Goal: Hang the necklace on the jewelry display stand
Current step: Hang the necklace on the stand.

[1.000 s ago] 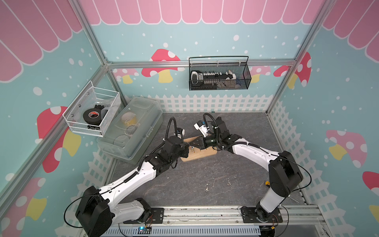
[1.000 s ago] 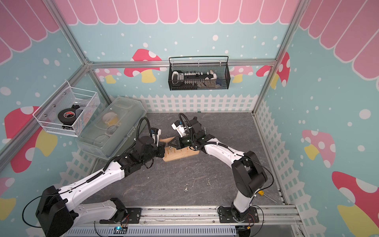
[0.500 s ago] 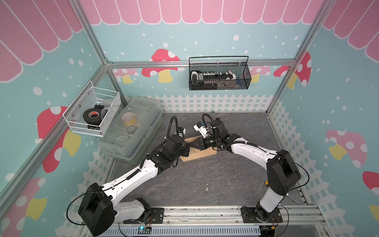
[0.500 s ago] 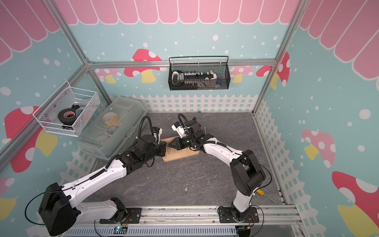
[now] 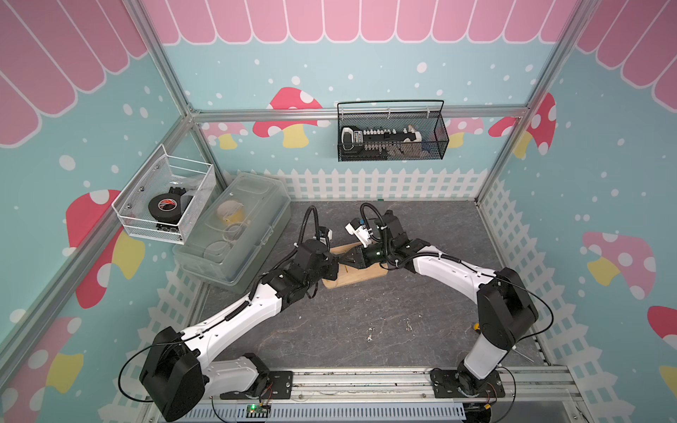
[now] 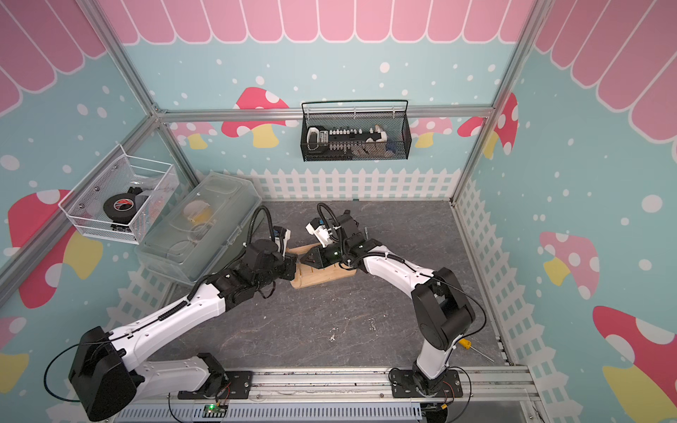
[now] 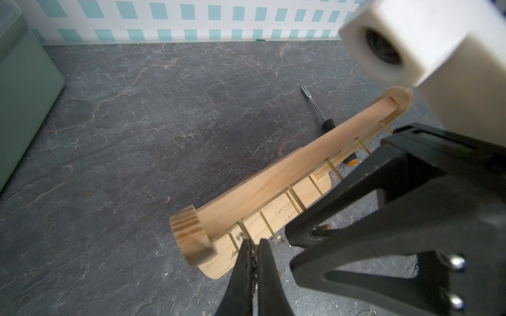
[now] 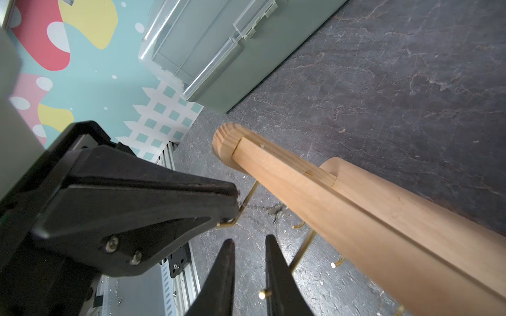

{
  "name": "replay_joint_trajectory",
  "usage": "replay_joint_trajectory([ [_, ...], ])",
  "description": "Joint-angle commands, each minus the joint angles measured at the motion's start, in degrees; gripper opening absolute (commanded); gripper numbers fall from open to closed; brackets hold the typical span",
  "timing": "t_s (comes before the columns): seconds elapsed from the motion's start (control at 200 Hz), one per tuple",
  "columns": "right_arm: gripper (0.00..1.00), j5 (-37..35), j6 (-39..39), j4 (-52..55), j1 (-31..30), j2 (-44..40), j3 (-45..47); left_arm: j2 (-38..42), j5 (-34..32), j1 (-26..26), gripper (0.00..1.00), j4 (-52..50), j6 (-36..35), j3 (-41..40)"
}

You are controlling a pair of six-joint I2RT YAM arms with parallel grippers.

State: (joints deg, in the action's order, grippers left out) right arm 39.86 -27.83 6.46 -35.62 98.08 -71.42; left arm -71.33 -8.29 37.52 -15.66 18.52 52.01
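1. Far left, on the side wall, I see a white wire basket (image 5: 198,205) holding a roll of black tape (image 5: 166,207). Just beside it, on the dark tabletop (image 5: 366,311), sits a clear plastic box (image 5: 238,234) with its lid on.

2. Left gripper (image 7: 253,245): the jaws are closed to a hairline, and a thin dark chain, the necklace (image 8: 260,207), is pinched between the tips. In my wrist views the chain runs out of the tips and crosses the gold peg (image 8: 247,199) nearest the stand's end post. It then passes under the crossbar (image 8: 342,208). I cannot tell whether it rests on the peg or only passes across it.

3. Jewelry display stand (image 5: 353,280): it stands upright on the tabletop at centre, near the box but apart from it. It is set at a slant, with its pegs on the side toward the arms' bases. Both grippers meet near its left end, on the peg side.

4. Right gripper (image 8: 249,242): the jaws stand a little apart, with a clear gap and nothing between them. Its tips sit just beside the left gripper's tips, below the crossbar.

5. Behind the stand, a screwdriver (image 7: 317,109) lies flat on the tabletop. On the back wall hangs a black mesh basket (image 5: 437,146). Far right, by the right arm's base, lies a yellow-handled tool (image 6: 465,344).
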Motion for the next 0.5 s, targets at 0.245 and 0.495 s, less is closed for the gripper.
replay_joint_trajectory([
  [0.245,0.32,-10.04,3.81,-6.9,-2.82,-4.01,6.27,-1.21,1.38,-0.44,0.0,-5.16,-3.14,4.24],
  [0.495,0.34,-18.22,3.15,-12.58,-5.31,-6.17,11.08,-1.64,1.95,-0.91,0.0,-5.61,-3.15,4.44],
])
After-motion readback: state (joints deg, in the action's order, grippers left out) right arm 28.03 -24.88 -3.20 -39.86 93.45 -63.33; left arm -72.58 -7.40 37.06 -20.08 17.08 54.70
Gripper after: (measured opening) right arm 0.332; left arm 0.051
